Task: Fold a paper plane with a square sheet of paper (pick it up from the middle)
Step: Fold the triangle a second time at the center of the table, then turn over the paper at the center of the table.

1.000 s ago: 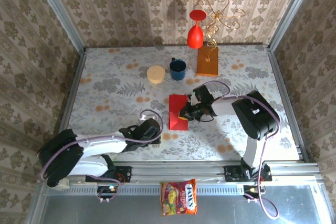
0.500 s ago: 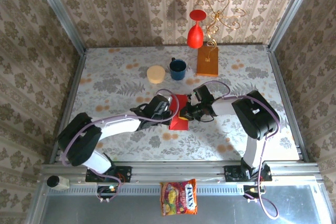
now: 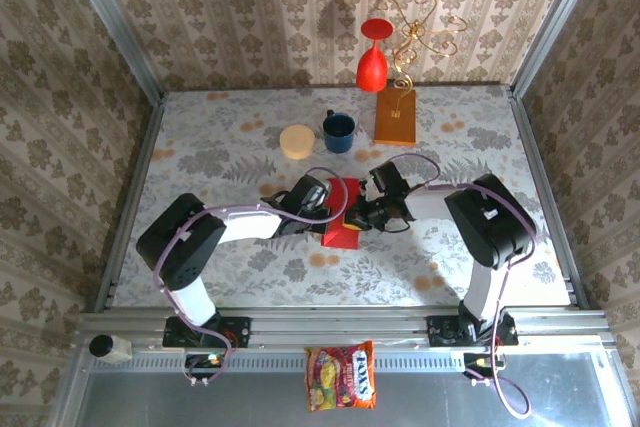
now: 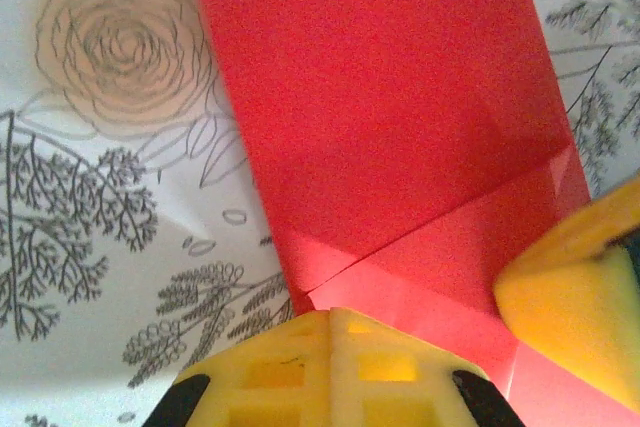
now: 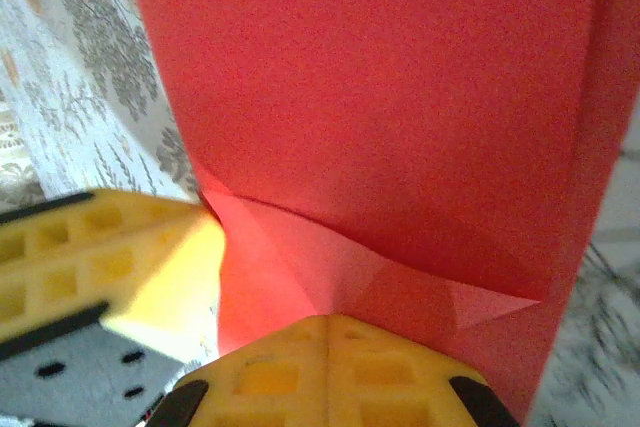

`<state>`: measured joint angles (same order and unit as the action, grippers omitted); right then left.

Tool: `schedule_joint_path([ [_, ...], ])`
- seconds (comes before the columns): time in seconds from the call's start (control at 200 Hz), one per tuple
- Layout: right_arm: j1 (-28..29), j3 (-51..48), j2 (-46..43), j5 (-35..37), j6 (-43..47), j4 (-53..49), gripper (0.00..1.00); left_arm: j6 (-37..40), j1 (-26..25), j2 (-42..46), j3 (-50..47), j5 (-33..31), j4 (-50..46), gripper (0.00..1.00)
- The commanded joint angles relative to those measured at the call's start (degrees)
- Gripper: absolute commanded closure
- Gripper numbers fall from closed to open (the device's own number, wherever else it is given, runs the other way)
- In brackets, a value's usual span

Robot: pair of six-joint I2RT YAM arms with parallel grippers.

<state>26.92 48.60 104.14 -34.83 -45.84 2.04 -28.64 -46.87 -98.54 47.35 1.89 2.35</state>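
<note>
Overhead: square sheet of paper [image 3: 341,234], partly folded, lies mid-desk [image 3: 200,157]. The left gripper [image 3: 323,201] and right gripper [image 3: 359,214] meet over it, hiding its middle. Mug [image 3: 338,131], tan disc [image 3: 296,141] and orange block [image 3: 395,115] stand behind, well apart. Left wrist: jaws together at the crease. Right wrist: jaws likewise together.

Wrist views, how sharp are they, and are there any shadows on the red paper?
Left wrist: red paper and tablecloth print fairly sharp, shading darkens toward the lower fold. Right wrist: softer, tablecloth blurred at the lower right, paper grainy.
</note>
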Motion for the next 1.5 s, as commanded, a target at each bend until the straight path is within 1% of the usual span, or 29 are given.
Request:
schedule_joint_path([
  [0.0,-0.6,0.6,-6.3,1.1,2.8,-7.8,0.87,0.7,0.4,-1.3,-0.1,0.5,0.7,1.00],
  [0.05,-1.2,-0.5,-8.7,1.7,3.6,-9.3,0.79,0.5,0.4,-1.3,-0.5,0.5,0.9,1.00],
  [0.185,-3.4,-6.9,-13.4,3.5,3.6,-8.6,0.62,-0.3,0.5,-1.0,-2.0,0.5,2.1,1.00],
  [0.28,-3.8,-11.0,-14.1,3.9,2.4,-5.9,0.56,-1.0,0.5,-0.7,-3.0,0.2,2.6,1.00],
  [0.335,-3.7,-13.0,-13.5,3.2,1.2,-3.3,0.54,-1.3,0.5,-0.5,-3.6,0.0,2.9,1.00],
  [0.5,-1.8,-14.9,-10.1,1.4,-2.4,3.3,0.54,-1.8,0.6,-0.6,-4.7,0.1,3.8,1.00],
  [0.7,1.2,-11.9,-6.5,1.3,-5.7,7.7,0.54,-2.4,0.6,-1.1,-5.3,0.5,4.9,1.00],
  [0.89,1.1,-7.7,-4.3,2.6,-6.1,8.2,0.53,-2.6,0.6,-1.4,-5.8,0.5,5.4,1.00],
  [1.095,0.6,-5.8,-3.2,3.0,-6.5,10.1,0.53,-3.0,0.6,-1.8,-6.1,0.8,6.1,1.00],
  [1.16,0.0,-5.7,-3.9,3.2,-5.6,9.0,0.53,-3.1,0.6,-1.9,-6.2,0.9,6.3,1.00],
  [1.23,-1.1,-5.3,-5.4,4.5,-3.7,5.5,0.53,-3.1,0.6,-2.0,-6.3,0.9,6.3,1.00],
  [1.33,-2.2,-4.4,-8.3,8.6,0.4,-2.0,0.53,-3.2,0.7,-2.0,-6.3,1.0,6.4,1.00],
  [1.415,-2.3,-2.8,-9.0,12.7,3.6,-8.2,0.52,-3.8,0.6,-1.9,-6.6,0.8,6.3,1.00],
  [1.495,-2.3,-1.8,-8.3,14.8,5.2,-10.5,0.51,-4.8,0.6,-1.5,-7.2,0.3,6.5,1.00],
])
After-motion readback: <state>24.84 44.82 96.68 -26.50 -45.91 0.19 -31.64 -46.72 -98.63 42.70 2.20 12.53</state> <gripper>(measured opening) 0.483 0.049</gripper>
